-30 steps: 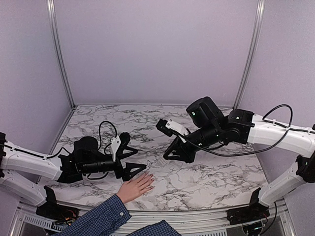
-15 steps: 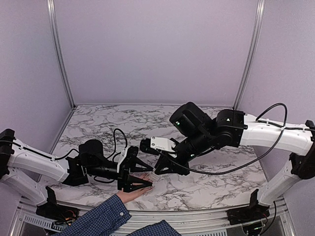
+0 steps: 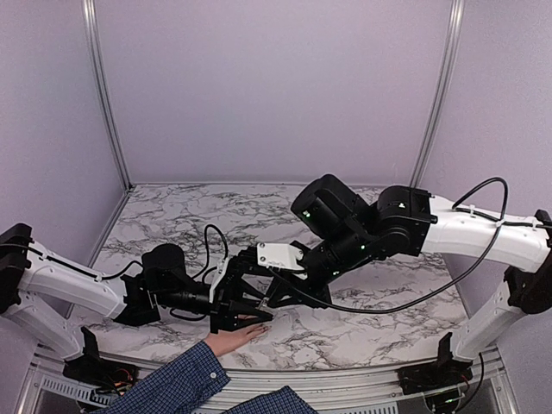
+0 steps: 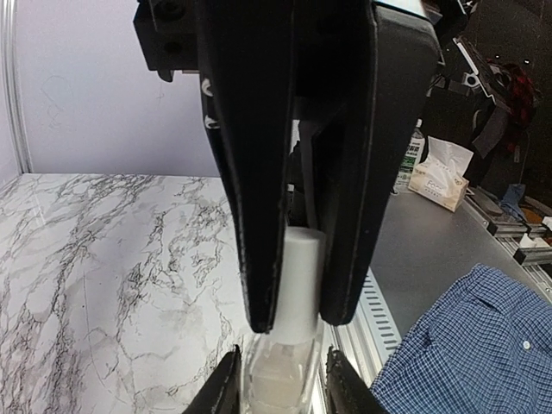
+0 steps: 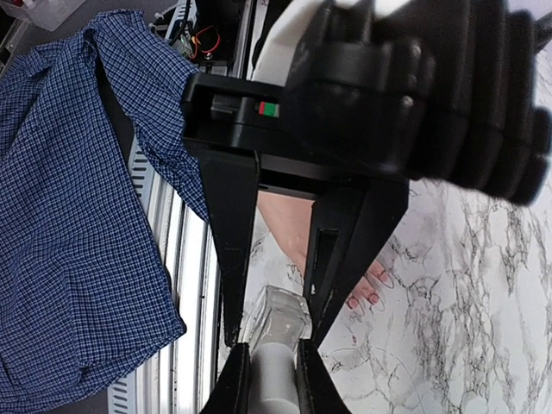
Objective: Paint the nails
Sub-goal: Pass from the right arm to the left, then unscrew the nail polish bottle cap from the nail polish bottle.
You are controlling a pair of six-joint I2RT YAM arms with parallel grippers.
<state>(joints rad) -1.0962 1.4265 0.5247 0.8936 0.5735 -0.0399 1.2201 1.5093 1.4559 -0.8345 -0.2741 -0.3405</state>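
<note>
nails [image 5: 354, 303] on hand [image 3: 235, 338] lying flat at marble table's [image 3: 371, 323] near edge, just beside both grippers. right gripper [image 5: 274, 379] clenched on white cap [image 4: 297, 276]; left gripper [image 4: 280, 384] apparently closing on clear bottle [image 4: 276, 371].

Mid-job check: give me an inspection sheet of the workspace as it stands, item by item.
Surface: marble-pattern table; no spills seen.
Job's things: hand in a blue plaid sleeve lies flat at the near edge; nails tiny and pinkish. A clear bottle with a white cap is held close by the fingertips.
Clutter: nothing seen.
Grippers: left gripper is closing its jaws on the bottle's glass body; right gripper has its jaws shut on the cap.
Cables: black cable loops over the left arm, another over the right; neither touches the hand.
Surroundings: lilac walls, metal frame posts, tissue box on a bench off the table.
</note>
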